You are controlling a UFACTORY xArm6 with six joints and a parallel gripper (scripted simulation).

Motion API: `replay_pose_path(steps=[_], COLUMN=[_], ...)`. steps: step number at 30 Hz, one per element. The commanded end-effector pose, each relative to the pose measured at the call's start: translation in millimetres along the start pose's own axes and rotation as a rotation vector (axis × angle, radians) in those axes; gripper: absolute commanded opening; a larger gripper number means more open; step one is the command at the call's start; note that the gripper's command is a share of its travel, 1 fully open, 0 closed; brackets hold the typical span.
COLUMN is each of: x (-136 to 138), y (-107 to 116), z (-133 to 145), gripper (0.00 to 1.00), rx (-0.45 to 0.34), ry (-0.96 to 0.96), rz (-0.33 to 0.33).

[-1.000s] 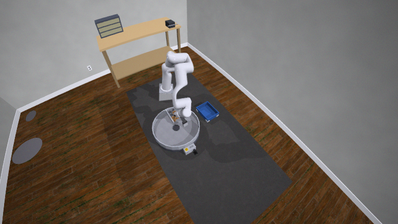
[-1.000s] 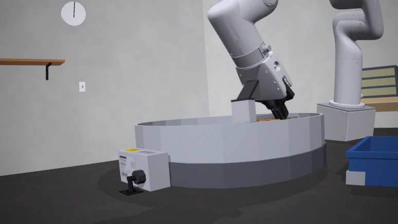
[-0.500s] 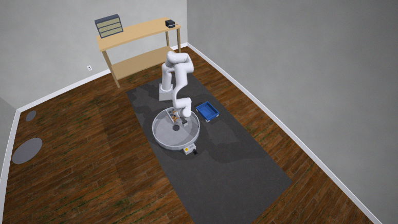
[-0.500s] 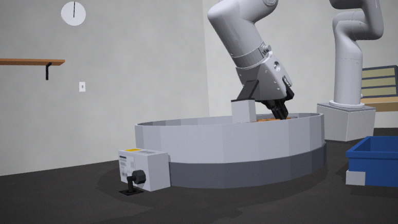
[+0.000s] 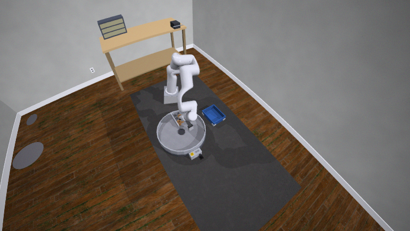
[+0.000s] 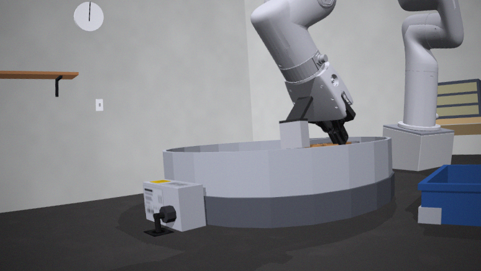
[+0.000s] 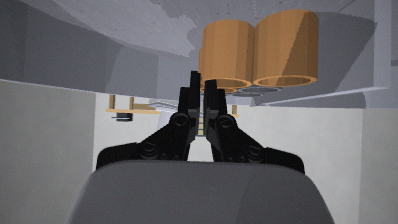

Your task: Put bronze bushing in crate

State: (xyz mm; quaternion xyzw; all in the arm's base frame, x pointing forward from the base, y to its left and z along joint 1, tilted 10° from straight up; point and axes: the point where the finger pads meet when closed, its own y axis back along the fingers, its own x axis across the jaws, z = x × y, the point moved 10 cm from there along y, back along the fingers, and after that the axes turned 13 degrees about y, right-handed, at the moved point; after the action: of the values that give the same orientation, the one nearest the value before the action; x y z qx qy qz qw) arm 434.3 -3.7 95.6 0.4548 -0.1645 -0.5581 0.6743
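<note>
At least three bronze bushings [image 7: 225, 50] [image 7: 287, 45] stand close together on the turning table [image 5: 180, 149] [image 6: 269, 168] [image 7: 75, 45]. They show as an orange strip above the rim in the exterior view [image 6: 319, 145] and as a small cluster in the top view [image 5: 179, 122]. Rims of grey bushings [image 7: 252, 91] lie just beside them. My gripper [image 7: 202, 85] [image 6: 340, 138] reaches down inside the table's wall, its fingers nearly together, pinched on the wall of one bronze bushing at its rim. The blue crate [image 5: 218, 118] [image 6: 447, 201] stands on the floor mat right of the table.
A white control box [image 5: 195, 154] [image 6: 173, 203] sits at the table's front edge. The arm's base pedestal [image 5: 171, 97] [image 6: 417, 146] stands behind the table. A wooden shelf table [image 5: 137, 34] is at the back wall. A dark round spot [image 5: 181, 131] marks the table's floor.
</note>
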Motion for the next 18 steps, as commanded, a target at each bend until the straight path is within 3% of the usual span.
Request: replay_pose_path(steps=[1,18], x=[0.1,-0.3], y=[1.6,3.7], z=[-0.1,1.7], gripper=[0.00,0.00], rx=[0.004,0.004], ry=[0.000,0.000], rz=[0.002,0.002])
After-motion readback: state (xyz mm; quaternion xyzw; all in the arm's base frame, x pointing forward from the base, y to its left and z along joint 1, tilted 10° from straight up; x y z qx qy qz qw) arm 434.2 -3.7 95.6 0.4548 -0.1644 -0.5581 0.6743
